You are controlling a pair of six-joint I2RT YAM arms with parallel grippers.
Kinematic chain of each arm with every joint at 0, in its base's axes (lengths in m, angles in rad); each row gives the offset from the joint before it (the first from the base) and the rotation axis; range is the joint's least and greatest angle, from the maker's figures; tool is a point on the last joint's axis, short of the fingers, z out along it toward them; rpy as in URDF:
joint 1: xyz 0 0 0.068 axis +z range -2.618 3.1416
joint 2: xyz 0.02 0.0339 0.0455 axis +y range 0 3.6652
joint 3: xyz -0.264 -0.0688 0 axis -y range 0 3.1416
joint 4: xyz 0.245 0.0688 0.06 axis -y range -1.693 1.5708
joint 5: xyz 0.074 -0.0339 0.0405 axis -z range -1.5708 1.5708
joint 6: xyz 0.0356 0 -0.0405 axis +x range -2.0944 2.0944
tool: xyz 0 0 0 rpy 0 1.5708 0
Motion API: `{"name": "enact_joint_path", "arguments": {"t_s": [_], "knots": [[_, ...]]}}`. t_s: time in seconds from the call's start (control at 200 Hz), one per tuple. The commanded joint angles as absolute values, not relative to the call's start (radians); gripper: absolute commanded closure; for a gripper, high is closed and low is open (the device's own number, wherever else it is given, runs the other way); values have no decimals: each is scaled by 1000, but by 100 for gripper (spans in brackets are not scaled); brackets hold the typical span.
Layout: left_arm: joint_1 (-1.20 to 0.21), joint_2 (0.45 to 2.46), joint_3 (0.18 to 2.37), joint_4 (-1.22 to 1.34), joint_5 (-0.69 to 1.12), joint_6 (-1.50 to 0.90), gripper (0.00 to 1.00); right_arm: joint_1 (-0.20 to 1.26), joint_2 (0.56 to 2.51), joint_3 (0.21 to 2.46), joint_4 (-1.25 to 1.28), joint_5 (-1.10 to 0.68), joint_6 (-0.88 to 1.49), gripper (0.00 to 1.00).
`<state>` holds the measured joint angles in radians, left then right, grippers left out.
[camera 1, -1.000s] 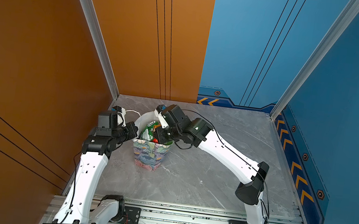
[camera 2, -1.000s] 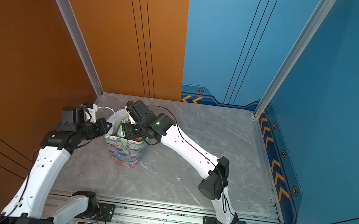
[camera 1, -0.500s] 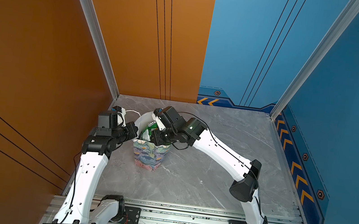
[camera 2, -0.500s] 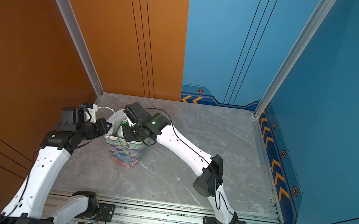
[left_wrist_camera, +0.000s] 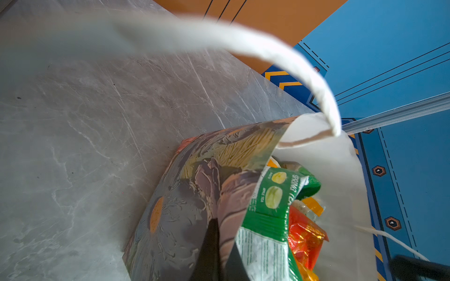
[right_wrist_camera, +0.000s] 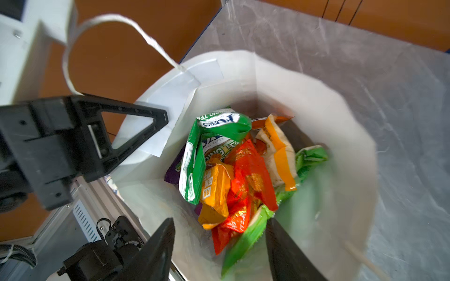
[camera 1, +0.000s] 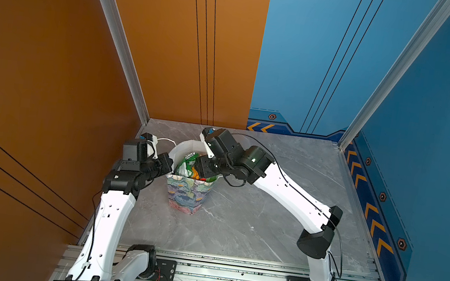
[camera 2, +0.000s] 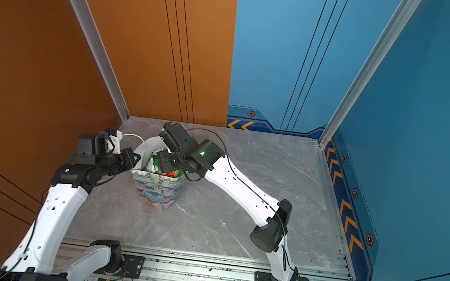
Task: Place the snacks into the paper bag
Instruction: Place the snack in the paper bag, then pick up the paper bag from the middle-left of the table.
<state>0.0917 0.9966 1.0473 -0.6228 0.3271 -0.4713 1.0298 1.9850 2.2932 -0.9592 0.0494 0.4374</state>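
Several snacks (right_wrist_camera: pixel 233 175) inside paper bag (right_wrist_camera: pixel 341 121), beneath right tool (right_wrist_camera: pixel 220 220)

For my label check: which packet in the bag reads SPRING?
The green-white packet, by the paper bag wall; beside it lie the red packet and yellow-orange packet.

Tall matte orange wall panels (camera 1: pixel 50 65) with thin black pinstripes close off one side and half the back. Smooth blue wall panels (camera 1: pixel 317 56) take the rest, with a dark blue skirting band of orange chevrons (camera 1: pixel 368 207) along their foot. Silvery aluminium corner posts (camera 1: pixel 119 38) mark the joins. Below lies a grey marble-veined tabletop (camera 1: pixel 265 226), edged in front by a slotted aluminium rail (camera 1: pixel 229 274). The light is soft and even.
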Motion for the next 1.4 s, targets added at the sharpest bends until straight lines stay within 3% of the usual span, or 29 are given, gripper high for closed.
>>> {"name": "enact_joint_path", "arguments": {"t_s": [0.0,0.265,0.646,1.231,1.392], "knots": [[100,983,1043,-551,374,-478,94,1036,1895,2212,-901,131,464,39],[101,986,1044,-551,380,-481,94,1014,1770,2037,-824,279,561,40],[102,983,1043,-551,376,-479,94,968,1747,1863,-793,294,679,43],[101,980,1044,-551,379,-478,94,943,1844,1884,-785,135,684,51],[102,981,1045,-550,380,-478,94,941,1859,1891,-784,116,677,59]]}}
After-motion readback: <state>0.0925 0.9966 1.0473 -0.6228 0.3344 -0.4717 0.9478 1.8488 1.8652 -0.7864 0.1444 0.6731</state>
